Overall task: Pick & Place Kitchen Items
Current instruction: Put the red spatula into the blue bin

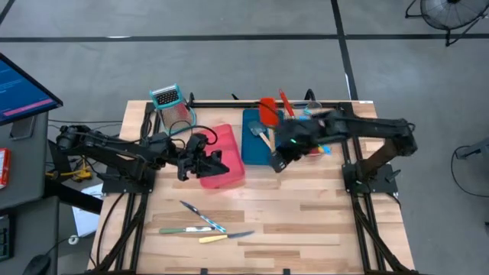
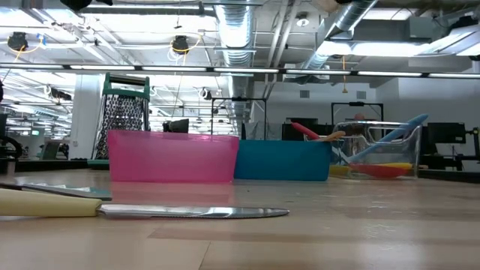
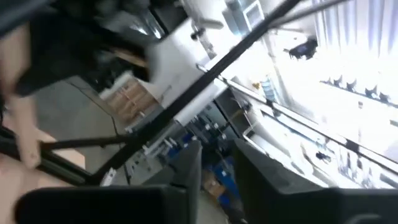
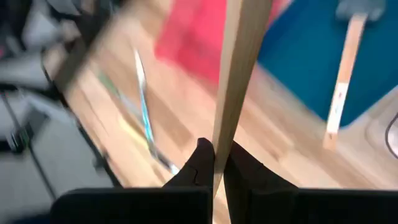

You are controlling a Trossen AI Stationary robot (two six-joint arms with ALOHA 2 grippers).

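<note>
Your right pincer (image 4: 213, 152) is clamped shut on a wooden handle (image 4: 231, 68), which runs straight up from between its fingers. The right wrist view does not show the head of that utensil. From above, this pincer (image 1: 279, 162) sits at the near right corner of the blue tray (image 1: 250, 149). A red spatula head (image 1: 267, 109) shows at the tray's far end, and its wooden handle shows between them.

Your left pincer (image 1: 216, 164) hangs over the near end of the pink tray (image 1: 229, 139). In its wrist view the two fingers (image 3: 186, 171) stand apart with nothing between them.

The grey spatula (image 1: 263, 136) lies with its head in the blue tray and its wooden handle sticking out over the near edge. The long red spoon (image 1: 285, 102) leans in the clear tray (image 2: 411, 150) at the far right of the bench (image 1: 306, 221). You can see a blue spoon (image 2: 394, 135) propped there too.

Three knives lie on the near part of the bench, well apart from the trays: a blue-handled one (image 1: 203, 217), a green-handled one (image 1: 178, 229) and a yellow-handled one (image 1: 221, 237). The grater (image 1: 168, 98) stands at the far left corner, beside the pink tray.
</note>
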